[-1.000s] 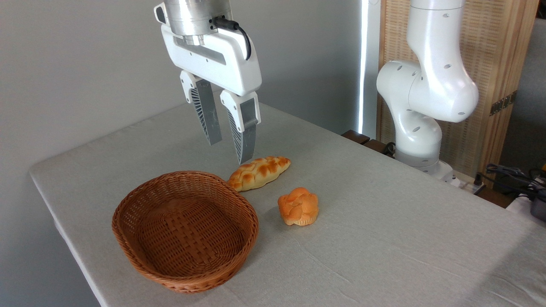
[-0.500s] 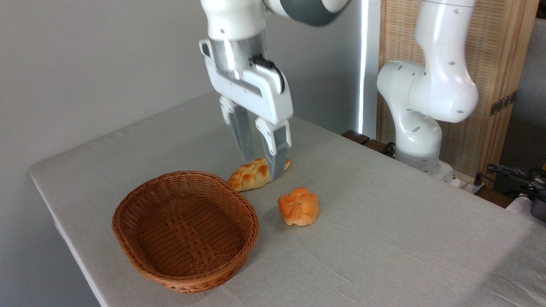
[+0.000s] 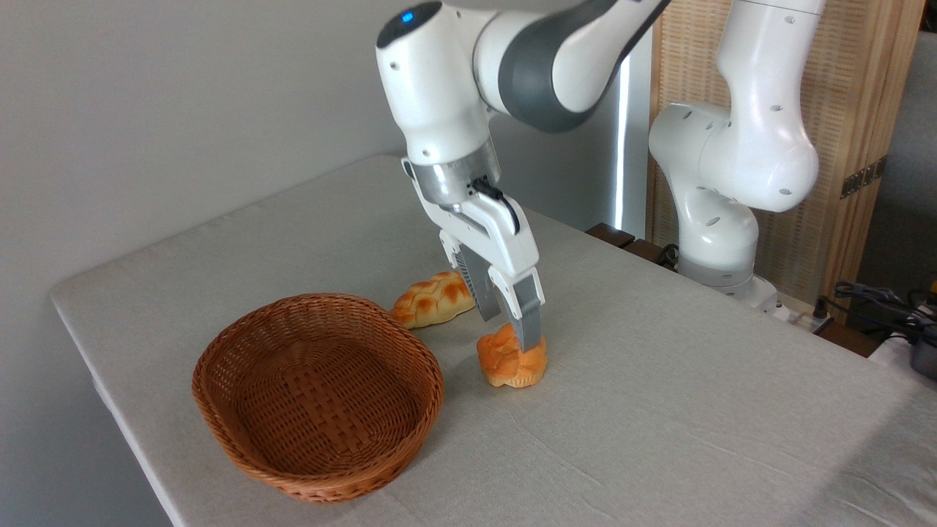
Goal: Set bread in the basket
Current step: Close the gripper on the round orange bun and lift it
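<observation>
Fixed camera: gripper (image 3: 510, 328) low over the bread (image 3: 512, 359), fingers parted, near fingertip (image 3: 531, 337) overlapping the bun's top; contact cannot be told; bun sits on the grey tablecloth (image 3: 659, 410), just right of the basket (image 3: 316, 395), which holds nothing; braided loaf (image 3: 432, 298) lies behind the basket; no legible writing or labels anywhere.

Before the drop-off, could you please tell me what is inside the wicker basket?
Nothing: the oval brown woven wicker basket shows only bare weave; its near inner wall is hidden by the rim.
</observation>
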